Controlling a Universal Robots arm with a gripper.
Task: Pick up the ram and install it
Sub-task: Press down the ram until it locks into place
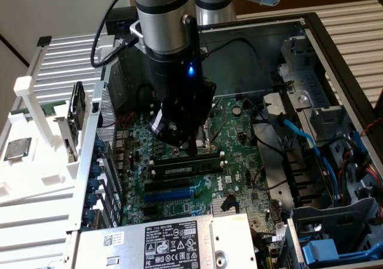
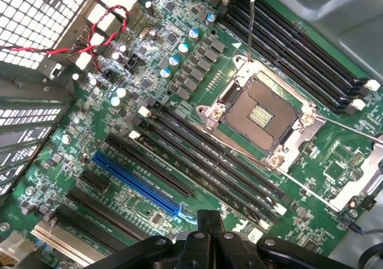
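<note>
The motherboard lies flat inside the open computer case. The arm stands near vertical over the board's centre, gripper closed just above the black memory slots. The ram sits on edge in the slot nearest the gripper. Judged light, stiff and fragile, the ram is best handled by its long edges.

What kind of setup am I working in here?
Likely a PC assembly or repair test bench: an open desktop computer case with its green motherboard exposed, a white parts rack beside it, and an empty processor socket.
</note>
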